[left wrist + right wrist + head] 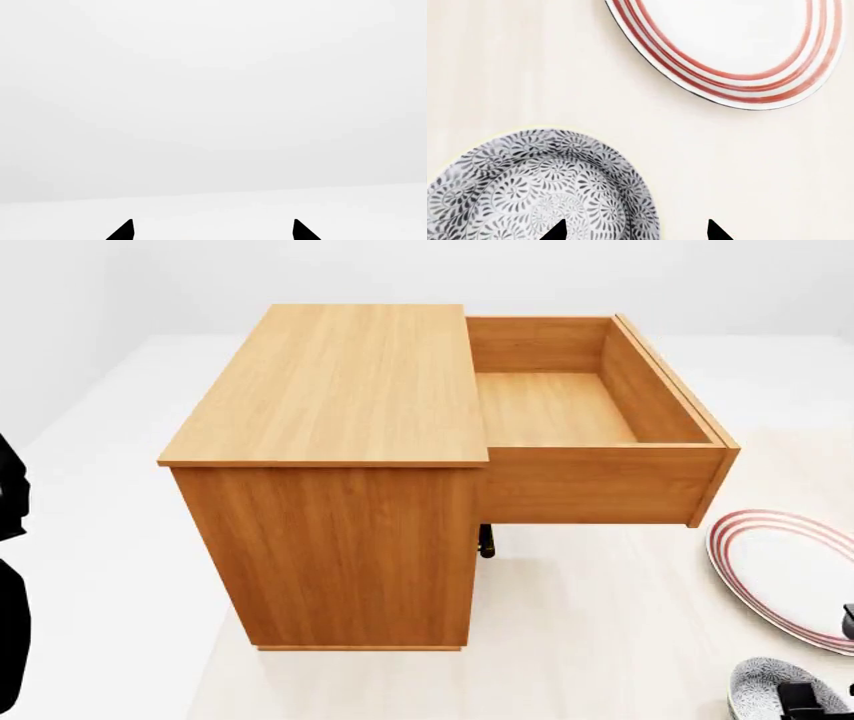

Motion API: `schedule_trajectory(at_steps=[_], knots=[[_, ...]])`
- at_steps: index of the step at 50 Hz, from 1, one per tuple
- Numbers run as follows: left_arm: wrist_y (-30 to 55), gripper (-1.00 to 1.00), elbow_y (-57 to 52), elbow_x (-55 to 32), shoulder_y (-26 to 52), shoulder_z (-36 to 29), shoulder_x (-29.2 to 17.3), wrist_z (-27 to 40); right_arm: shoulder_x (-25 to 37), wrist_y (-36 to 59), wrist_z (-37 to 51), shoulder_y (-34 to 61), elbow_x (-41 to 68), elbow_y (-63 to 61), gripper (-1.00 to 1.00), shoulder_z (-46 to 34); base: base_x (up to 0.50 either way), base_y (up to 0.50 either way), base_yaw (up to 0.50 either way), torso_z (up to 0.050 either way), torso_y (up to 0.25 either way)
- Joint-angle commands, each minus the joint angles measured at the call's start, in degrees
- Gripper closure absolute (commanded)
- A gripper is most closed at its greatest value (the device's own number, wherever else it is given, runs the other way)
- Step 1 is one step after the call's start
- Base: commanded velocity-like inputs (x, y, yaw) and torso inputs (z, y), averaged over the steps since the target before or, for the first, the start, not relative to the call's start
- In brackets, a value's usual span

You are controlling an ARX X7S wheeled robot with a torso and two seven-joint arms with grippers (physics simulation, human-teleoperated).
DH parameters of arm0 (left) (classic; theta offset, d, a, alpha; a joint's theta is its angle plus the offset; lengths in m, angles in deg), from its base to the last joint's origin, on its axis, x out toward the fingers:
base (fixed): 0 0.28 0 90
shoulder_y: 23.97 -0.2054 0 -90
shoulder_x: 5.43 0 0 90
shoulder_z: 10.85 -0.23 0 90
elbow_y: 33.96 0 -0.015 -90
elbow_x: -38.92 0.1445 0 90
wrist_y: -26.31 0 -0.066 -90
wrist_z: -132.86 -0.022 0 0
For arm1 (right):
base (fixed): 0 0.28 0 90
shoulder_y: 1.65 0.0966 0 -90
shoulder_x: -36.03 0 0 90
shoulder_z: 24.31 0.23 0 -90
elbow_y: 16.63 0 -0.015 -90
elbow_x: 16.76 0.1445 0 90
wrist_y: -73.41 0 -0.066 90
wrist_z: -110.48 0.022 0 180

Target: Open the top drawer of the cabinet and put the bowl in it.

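Observation:
The cabinet point(334, 440) stands on the floor. Its top drawer point(587, 475) is pulled out to the right, and the inside is bare. The drawer's handle is hidden on its far face. The bowl point(534, 190), white-grey with a dark swirl pattern, sits on the pale floor; it also shows at the bottom right of the head view point(767, 685). My right gripper point(635, 231) is open just above it. One fingertip point(557, 231) is over the bowl's inside and the other is outside the rim. My left gripper point(213, 231) is open and empty, facing blank white.
A flat white plate with red rings point(740, 45) lies on the floor just beyond the bowl, also in the head view point(787, 575). A lower drawer's handle point(486, 540) shows under the open drawer. My left arm point(11, 580) is at the far left.

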Motion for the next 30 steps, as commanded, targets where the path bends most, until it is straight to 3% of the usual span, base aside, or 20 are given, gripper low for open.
schedule_trajectory(at_steps=[1,30], knots=[[-0.01,-1.00,0.00,0.04,0.04,0.07,-0.03,-0.10,-1.20,-0.92,-0.83,1.31,-1.88,2.27,-1.00,-2.30,0.00,0.00,0.00,0.000,0.000],[-0.10,-1.00,0.00,-0.01,0.12,0.43,-0.05,-0.22,-4.34,-4.07,-3.88,3.25,-5.25,10.14,-1.00,-6.17,0.00,0.00,0.00,0.000,0.000]])
